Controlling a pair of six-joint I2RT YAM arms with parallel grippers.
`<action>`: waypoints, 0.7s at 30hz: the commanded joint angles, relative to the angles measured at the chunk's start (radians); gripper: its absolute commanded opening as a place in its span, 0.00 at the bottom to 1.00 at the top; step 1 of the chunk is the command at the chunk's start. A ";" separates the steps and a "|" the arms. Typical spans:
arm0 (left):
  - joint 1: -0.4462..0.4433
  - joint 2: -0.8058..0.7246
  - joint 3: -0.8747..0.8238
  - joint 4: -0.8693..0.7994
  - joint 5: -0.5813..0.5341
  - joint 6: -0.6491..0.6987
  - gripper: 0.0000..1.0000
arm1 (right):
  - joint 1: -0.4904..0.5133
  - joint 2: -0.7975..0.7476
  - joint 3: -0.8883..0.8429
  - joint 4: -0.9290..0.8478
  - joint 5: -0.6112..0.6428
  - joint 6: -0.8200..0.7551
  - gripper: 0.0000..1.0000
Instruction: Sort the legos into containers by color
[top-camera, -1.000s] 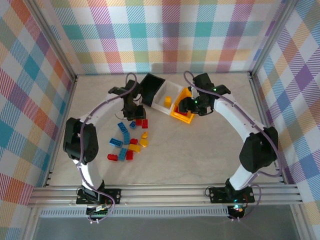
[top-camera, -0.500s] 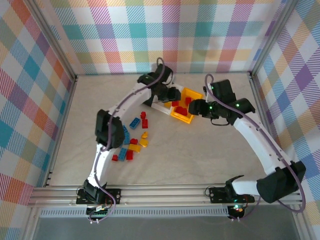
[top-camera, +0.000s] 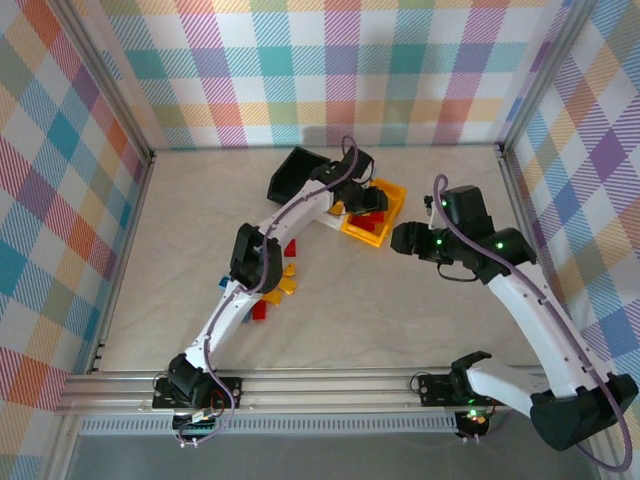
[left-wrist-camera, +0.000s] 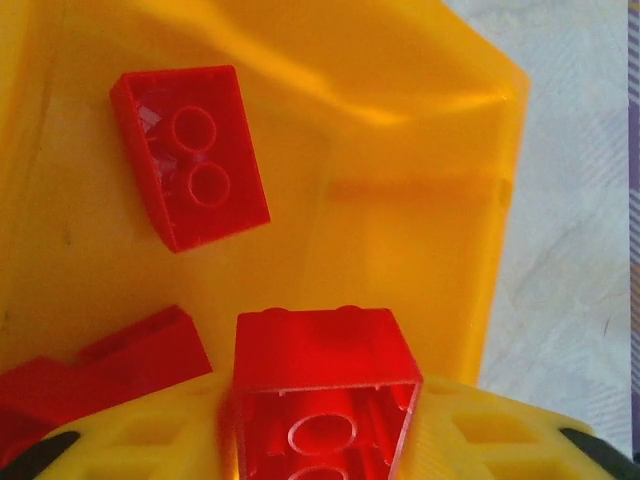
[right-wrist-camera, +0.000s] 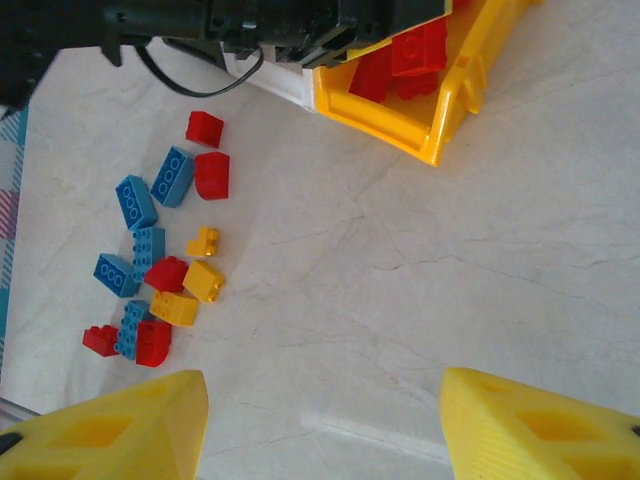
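The yellow-orange plastic bin (left-wrist-camera: 400, 150) is smooth and glossy. The red studded plastic bricks (left-wrist-camera: 190, 155) shine likewise. The pale veined tabletop (right-wrist-camera: 450, 250) looks matt; the grey frame rails (top-camera: 330, 385), brushed metal.

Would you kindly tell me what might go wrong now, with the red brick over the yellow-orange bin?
1. The small red studded plastic brick sits between the left fingers, close to one wall of the yellow-orange plastic bin. If it drops from here, it might clip the rim and fall outside.
2. The left arm stretches across the loose plastic bricks on the table. Pulling back might scatter them.
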 joint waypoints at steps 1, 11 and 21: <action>-0.006 0.010 0.054 0.023 0.001 -0.034 0.52 | -0.003 -0.031 -0.010 -0.052 0.022 0.011 0.63; -0.011 -0.126 0.055 -0.056 -0.020 0.013 0.60 | -0.001 -0.006 -0.030 0.004 -0.014 0.023 0.63; 0.057 -0.614 -0.447 -0.294 -0.266 0.222 0.64 | 0.005 0.150 -0.058 0.152 -0.119 0.031 0.62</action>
